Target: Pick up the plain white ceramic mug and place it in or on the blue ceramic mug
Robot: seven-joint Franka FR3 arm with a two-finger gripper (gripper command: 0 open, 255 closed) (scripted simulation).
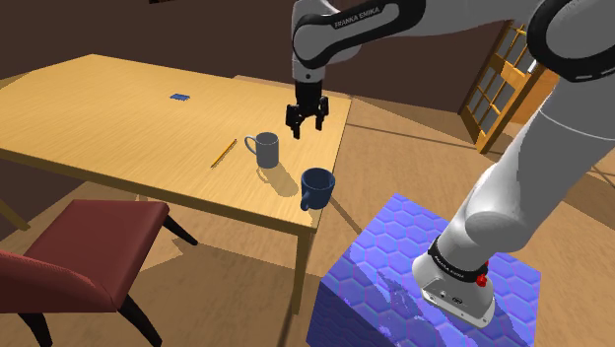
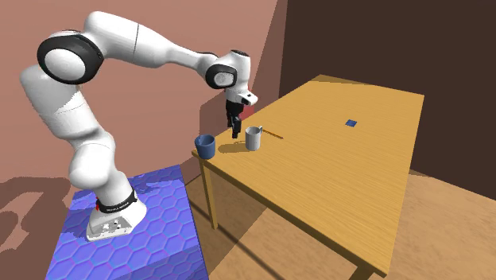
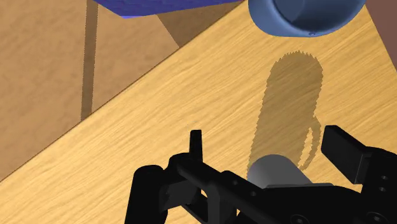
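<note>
The pale grey mug stands upright on the wooden table near its edge, handle toward the shoulder view's left. The dark blue mug stands at the table's corner closest to the stand. My gripper hangs open a little above the table, just beside the grey mug and not touching it. In the second exterior view the gripper is between the blue mug and the grey mug. In the wrist view the grey mug shows low by the open gripper, with the blue mug farther off.
A yellow pencil lies just left of the grey mug in the shoulder view. A small blue flat object lies farther out on the table. A red chair stands at the near side. The blue hexagon-patterned stand sits beside the table corner.
</note>
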